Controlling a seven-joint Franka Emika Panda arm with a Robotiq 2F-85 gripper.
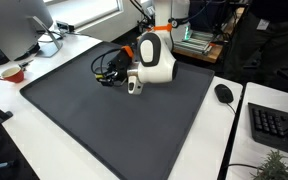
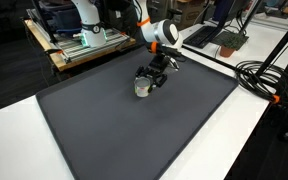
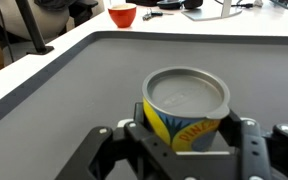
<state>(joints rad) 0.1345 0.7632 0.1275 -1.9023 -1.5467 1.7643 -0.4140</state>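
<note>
A small tin can [image 3: 187, 110] with a silver lid and a yellow and blue label stands upright on the dark grey mat [image 3: 84, 70]. It sits between my gripper's [image 3: 190, 137] two black fingers, which press on its left and right sides. In both exterior views the can [image 1: 133, 86] [image 2: 142, 88] is at the far part of the mat, with the gripper [image 1: 127, 78] [image 2: 150, 80] low over it, reaching in from the side. I cannot tell if the can's base touches the mat.
The mat [image 1: 104, 130] [image 2: 134, 130] covers most of a white table. A red cup [image 1: 12, 72] [image 3: 122, 15] and a monitor [image 1: 19, 25] stand beyond one edge. A mouse [image 1: 224, 93] and keyboard [image 1: 274, 125] lie beyond another. Black cables [image 2: 264, 75] run along the table edge.
</note>
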